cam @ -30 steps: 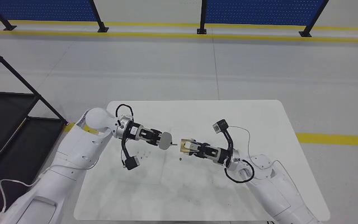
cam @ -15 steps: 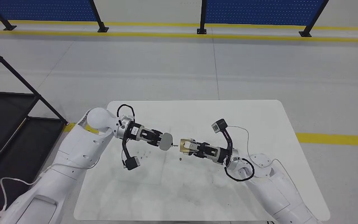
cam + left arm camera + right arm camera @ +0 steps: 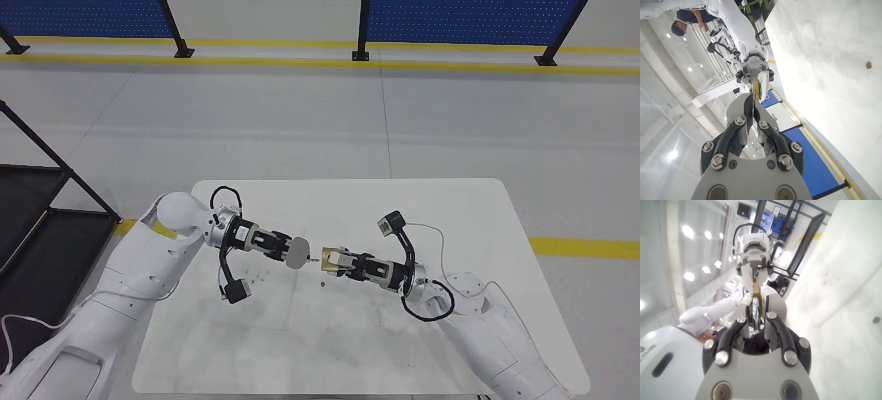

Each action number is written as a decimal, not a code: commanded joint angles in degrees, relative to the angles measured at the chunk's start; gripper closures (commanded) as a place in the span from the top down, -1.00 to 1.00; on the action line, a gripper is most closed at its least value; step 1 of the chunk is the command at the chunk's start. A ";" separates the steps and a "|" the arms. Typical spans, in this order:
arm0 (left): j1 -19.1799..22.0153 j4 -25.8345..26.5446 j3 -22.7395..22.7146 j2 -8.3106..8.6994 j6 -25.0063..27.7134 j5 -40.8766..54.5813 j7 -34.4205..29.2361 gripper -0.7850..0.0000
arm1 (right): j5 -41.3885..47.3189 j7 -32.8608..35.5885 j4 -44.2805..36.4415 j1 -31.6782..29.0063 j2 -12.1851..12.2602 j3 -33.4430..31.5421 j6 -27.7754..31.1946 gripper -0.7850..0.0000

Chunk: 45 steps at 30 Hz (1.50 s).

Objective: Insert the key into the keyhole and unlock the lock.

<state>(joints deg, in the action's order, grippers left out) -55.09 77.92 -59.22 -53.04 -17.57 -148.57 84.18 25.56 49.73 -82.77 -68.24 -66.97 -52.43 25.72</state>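
Above the middle of the white table (image 3: 400,210), far from its edges, the left gripper (image 3: 298,251) pinches a slim metal key (image 3: 753,105) at the brass padlock (image 3: 755,90) clamped by the right gripper (image 3: 341,264).

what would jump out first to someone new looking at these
Above the white table, the left claw pinches a key, its tip right at the keyhole of a brass padlock clamped in the right claw. Both are held in mid-air, pointing straight at each other.
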 commanded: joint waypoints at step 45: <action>0.94 -0.31 1.58 0.53 -0.62 0.30 -1.62 -1.00 | 0.33 1.82 0.24 -0.41 -0.94 -0.61 0.27 -1.00</action>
<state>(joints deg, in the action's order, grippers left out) -54.15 77.57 -57.64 -52.52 -18.13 -148.28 82.57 25.85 51.55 -82.51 -68.62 -67.91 -53.00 25.93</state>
